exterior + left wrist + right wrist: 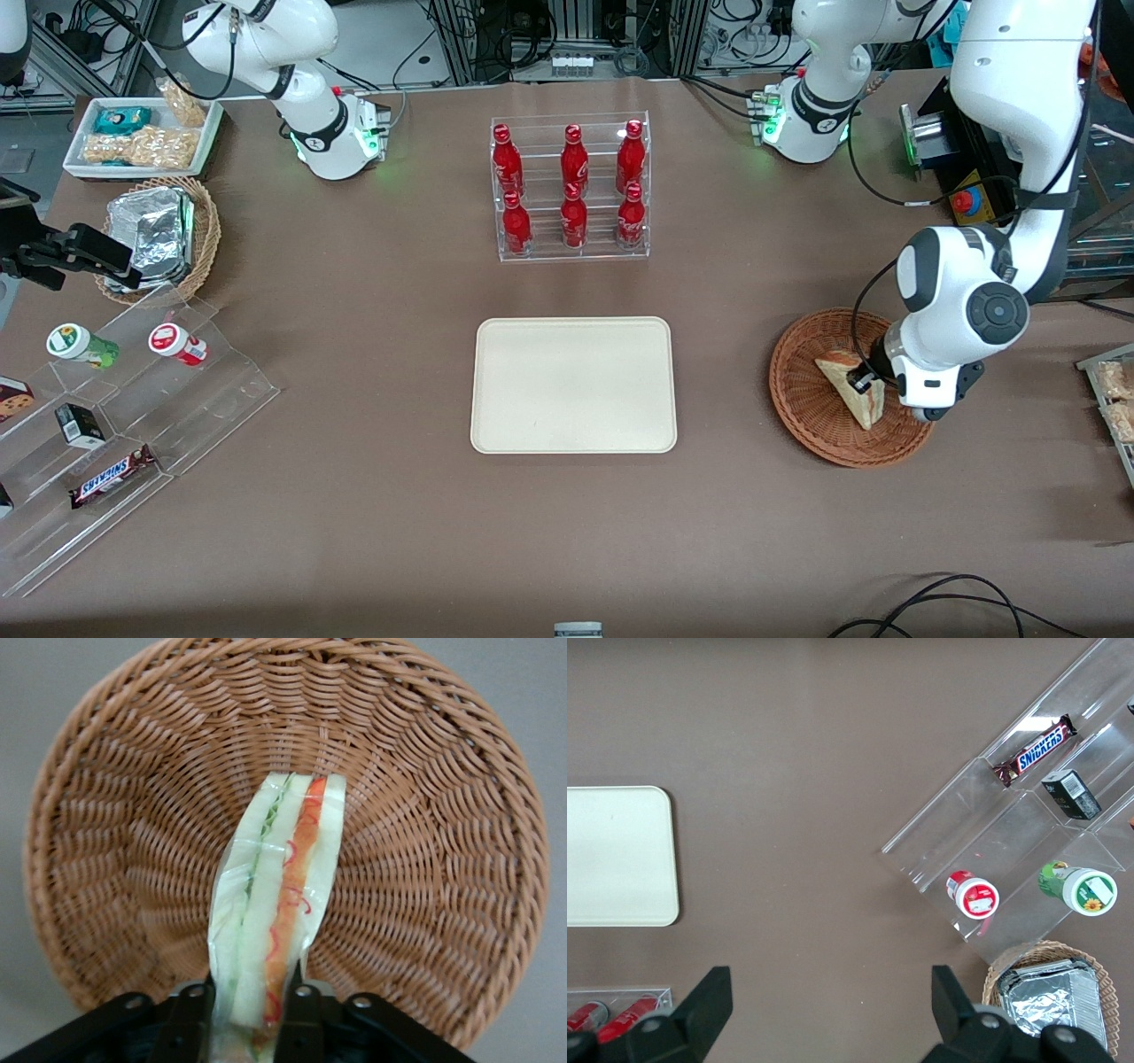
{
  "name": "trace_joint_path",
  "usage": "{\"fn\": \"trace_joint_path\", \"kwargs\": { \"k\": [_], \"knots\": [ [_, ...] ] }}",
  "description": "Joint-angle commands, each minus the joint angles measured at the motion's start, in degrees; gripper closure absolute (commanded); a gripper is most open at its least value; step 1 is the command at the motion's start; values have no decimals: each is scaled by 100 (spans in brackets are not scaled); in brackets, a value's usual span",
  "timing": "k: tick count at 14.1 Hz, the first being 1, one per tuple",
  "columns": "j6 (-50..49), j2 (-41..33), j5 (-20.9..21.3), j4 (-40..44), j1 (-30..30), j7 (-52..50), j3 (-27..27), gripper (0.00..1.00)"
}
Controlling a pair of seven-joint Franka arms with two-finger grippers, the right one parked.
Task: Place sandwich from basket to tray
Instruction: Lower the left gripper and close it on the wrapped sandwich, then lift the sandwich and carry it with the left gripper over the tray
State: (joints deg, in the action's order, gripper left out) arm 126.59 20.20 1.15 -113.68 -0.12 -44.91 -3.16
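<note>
The sandwich (pixel 842 381), a clear-wrapped wedge with pale bread and red, orange and green layers, is in the reddish-brown wicker basket (pixel 797 399) toward the working arm's end of the table. My left gripper (pixel 864 383) is down in the basket and shut on it. In the left wrist view the sandwich (pixel 279 895) stands on edge between the two black fingers (pixel 301 1019) of the gripper (pixel 252 1017), with the basket (pixel 425 815) weave under it. The cream tray (pixel 574 385) lies bare mid-table, and the right wrist view shows the tray (pixel 616 855) too.
A clear rack of red bottles (pixel 571 190) stands farther from the front camera than the tray. Toward the parked arm's end are a tan basket with foil packets (pixel 159 235), a white snack tray (pixel 142 137) and a stepped acrylic shelf (pixel 133 399).
</note>
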Motion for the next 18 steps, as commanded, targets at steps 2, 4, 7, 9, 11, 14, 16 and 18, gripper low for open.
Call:
{"fn": "trace_joint_path", "kwargs": {
  "k": [2,4,7,9,11,14,16,18],
  "knots": [
    [-1337,1,87,969,-434,-132,-53,94],
    [-1295,36,26,1032,-760,-19,-70,98],
    [-1346,701,-9,2038,-1217,843,-474,99],
    [-1330,1212,87,2629,-1761,720,-475,93],
    [-1242,1424,52,2772,-2157,694,-475,93],
    [-583,1837,61,3017,-2878,345,-466,94],
    [-565,2214,61,3499,-3124,71,-466,94],
    [-600,2487,113,3869,-3405,-376,-440,94]
  ]
}}
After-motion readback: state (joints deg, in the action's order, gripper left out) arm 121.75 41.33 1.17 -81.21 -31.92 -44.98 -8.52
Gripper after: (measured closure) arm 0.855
